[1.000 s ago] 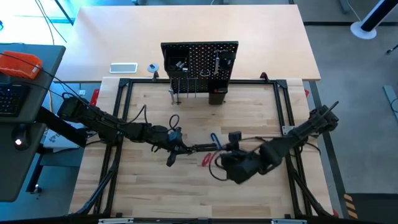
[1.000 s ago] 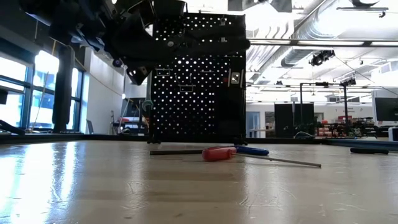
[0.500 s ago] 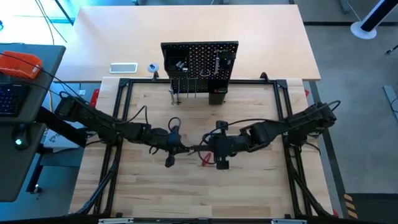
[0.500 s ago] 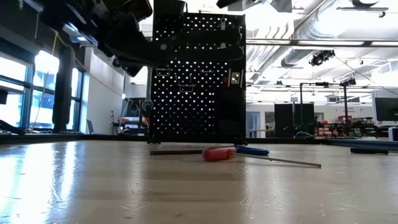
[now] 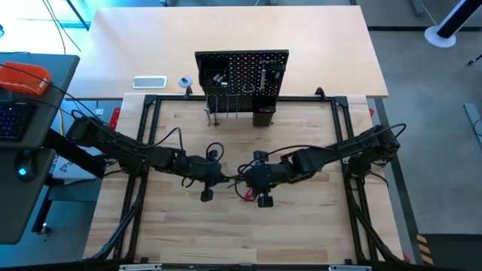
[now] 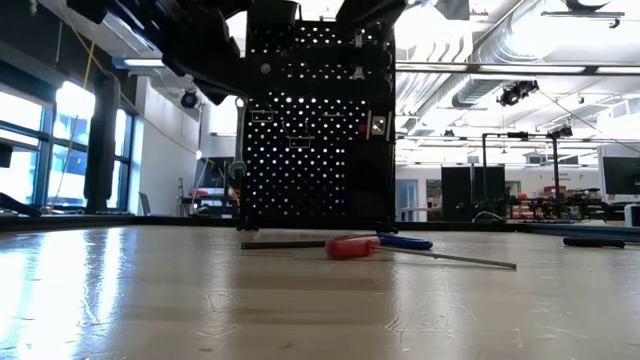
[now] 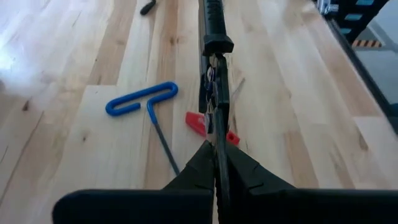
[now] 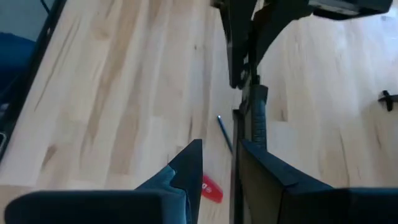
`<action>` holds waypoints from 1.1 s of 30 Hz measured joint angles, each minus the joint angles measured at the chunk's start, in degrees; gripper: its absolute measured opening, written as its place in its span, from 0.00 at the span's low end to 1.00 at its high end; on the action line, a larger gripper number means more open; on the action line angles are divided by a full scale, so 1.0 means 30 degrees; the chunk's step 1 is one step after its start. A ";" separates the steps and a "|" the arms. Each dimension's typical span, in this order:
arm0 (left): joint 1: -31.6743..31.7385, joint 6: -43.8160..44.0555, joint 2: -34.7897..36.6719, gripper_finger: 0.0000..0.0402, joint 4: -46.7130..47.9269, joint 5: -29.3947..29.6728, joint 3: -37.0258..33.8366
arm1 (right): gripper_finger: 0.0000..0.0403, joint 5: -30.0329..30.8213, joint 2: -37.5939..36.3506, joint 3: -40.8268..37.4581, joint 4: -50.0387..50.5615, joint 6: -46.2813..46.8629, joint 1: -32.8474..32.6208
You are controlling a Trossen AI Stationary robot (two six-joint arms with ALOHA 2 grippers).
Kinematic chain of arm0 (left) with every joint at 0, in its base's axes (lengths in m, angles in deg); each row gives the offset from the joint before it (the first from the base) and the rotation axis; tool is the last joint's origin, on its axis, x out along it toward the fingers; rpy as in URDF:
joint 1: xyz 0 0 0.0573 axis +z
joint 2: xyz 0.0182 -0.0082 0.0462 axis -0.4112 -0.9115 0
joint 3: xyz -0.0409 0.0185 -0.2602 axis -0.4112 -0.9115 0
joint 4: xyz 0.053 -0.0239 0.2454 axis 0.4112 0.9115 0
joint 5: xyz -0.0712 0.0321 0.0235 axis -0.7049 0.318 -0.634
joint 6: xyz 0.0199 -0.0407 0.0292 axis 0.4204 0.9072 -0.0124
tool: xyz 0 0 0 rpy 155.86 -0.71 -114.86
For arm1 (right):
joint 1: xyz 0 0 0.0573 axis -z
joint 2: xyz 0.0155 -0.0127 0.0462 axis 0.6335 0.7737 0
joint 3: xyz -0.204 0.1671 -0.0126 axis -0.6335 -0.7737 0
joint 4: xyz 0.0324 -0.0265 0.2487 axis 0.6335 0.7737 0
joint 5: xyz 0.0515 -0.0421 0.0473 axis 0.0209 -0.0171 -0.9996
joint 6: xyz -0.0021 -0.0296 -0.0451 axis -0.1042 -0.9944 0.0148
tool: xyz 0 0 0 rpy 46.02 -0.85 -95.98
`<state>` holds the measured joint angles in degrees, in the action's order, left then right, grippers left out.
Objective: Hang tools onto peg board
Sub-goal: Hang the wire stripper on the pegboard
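Observation:
My left gripper (image 5: 217, 178) (image 7: 216, 149) is at mid-table, shut on a long slim tool with a black grip (image 5: 232, 179) (image 7: 211, 25) that it holds level above the wood. My right gripper (image 5: 247, 179) (image 8: 221, 155) is open and faces it. Its fingers stand on either side of the grip's free end (image 8: 255, 121); I cannot tell whether they touch it. The red-handled screwdriver (image 7: 198, 122) (image 6: 350, 246) and the blue T hex key (image 7: 142, 99) (image 6: 405, 242) lie flat on the table below. The peg board (image 5: 241, 74) (image 6: 320, 120) stands upright at the far edge. My left gripper pinches the tool's metal end (image 7: 216, 134) between its two fingers, coming slanted down from the table's left, with the fingers along the tool. The tool is lifted clear of the table. It sticks out level toward the right, black grip farthest from the fingers.
A small black tool (image 7: 147, 6) (image 8: 387, 99) lies apart on the wood. Tools hang on the peg board's hooks (image 5: 218, 102), and a black bin (image 5: 262, 114) sits at its foot. A black frame (image 5: 151, 135) borders the table. Bare wood lies toward the near edge.
My right gripper has swung from the near right of centre toward the table's left and slightly far. It has turned to face the left gripper and has come up to the free end of the held tool. The left gripper and the tool have stayed about where they were.

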<state>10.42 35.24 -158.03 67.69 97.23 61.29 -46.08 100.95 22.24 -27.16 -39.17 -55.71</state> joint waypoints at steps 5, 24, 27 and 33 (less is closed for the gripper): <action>0.0007 0.0007 0.0000 0.00 0.0152 0.0050 0.0052 | 0.24 0.0677 0.0276 0.0000 -0.0149 -0.0182 0.0022; -0.0023 -0.0237 0.0000 0.00 -0.0258 -0.0164 0.0054 | 0.23 0.0896 0.1163 0.0000 0.0254 -0.0453 0.0368; -0.0059 -0.0290 0.0000 0.00 -0.0248 -0.0169 0.0054 | 0.22 0.0498 0.1783 0.0000 0.0322 -0.0322 0.0613; -0.0078 -0.0227 0.0000 0.00 0.0481 0.0015 0.0083 | 0.05 0.0371 0.1881 -0.0007 0.0179 -0.0371 0.0751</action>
<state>10.18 34.56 -158.03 69.13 97.27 61.54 -44.97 106.60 22.22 -26.62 -40.28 -53.46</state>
